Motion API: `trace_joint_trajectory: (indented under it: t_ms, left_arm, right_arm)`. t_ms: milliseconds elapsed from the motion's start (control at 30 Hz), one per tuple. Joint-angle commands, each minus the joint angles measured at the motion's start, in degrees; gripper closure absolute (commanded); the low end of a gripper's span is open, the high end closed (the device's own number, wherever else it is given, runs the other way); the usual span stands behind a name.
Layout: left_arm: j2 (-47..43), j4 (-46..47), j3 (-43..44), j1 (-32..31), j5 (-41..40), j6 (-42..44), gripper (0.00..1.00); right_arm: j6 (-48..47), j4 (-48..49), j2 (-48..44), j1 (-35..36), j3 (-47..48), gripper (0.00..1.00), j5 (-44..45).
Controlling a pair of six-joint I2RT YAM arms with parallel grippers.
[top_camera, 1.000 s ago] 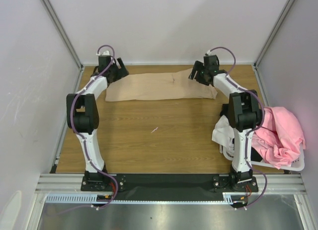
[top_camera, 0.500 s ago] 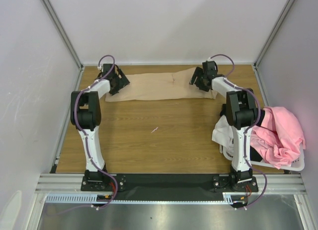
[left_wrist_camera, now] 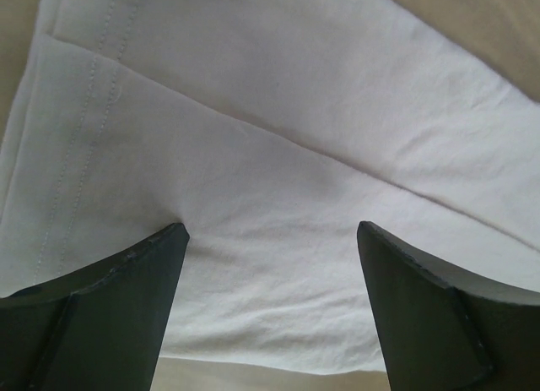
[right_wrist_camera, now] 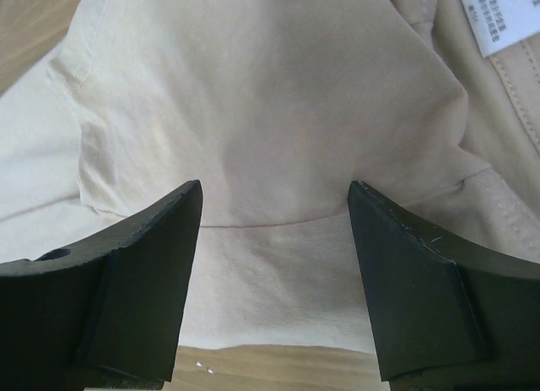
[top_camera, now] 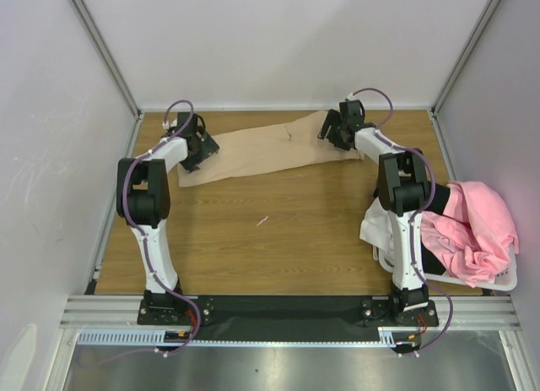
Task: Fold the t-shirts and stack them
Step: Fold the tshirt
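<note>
Looks like the shirt (top_camera: pixel 261 150) got skewed, long axis now near-left to far-right; left gripper (top_camera: pixel 199 148) and right gripper (top_camera: pixel 334 129) sit wide open, one over each end.

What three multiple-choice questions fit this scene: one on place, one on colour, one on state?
1. Where does the long beige cloth t-shirt lie?
A) across the far side of the wooden table
B) on the floor
C) at the near edge

2. What colour is the crumpled shirt heaped on the white plastic laundry basket?
A) green
B) pink
C) blue

3. How do the left gripper's jaws stand?
A) shut on a sleeve
B) shut on nothing
C) wide open over cloth

Answers: 1 A, it stretches along the back edge; 2 B, pink folds spill over the rim; 3 C, the left wrist view shows a wide gap.
</note>
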Motion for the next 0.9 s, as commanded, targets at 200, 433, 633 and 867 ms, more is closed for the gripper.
trace_joint_trajectory:
  t_ms: [200, 433, 633, 867]
  left_arm:
    - [-16.3, -9.1, -23.5, -9.2, -1.3, -13.1, 0.10]
    - [-28.0, -8.8, -36.3, -19.0, -2.0, -22.7, 0.10]
    - [-31.7, -9.2, -42.2, -32.1, -1.0, -28.5, 0.10]
    - [-32.2, -8.9, -43.5, -44.6, -1.8, -27.6, 0.10]
  right_arm:
    - [-2.3, -3.0, 5.0, 1.2, 5.0, 0.24, -1.6]
    - [-3.5, -4.0, 9.3, 2.7, 10.7, 0.24, -4.9]
    - [-4.7, -6.0, 14.9, 6.3, 18.8, 0.23, -5.8]
    - [-4.4, -8.0, 18.8, 11.4, 25.1, 0.21, -3.8]
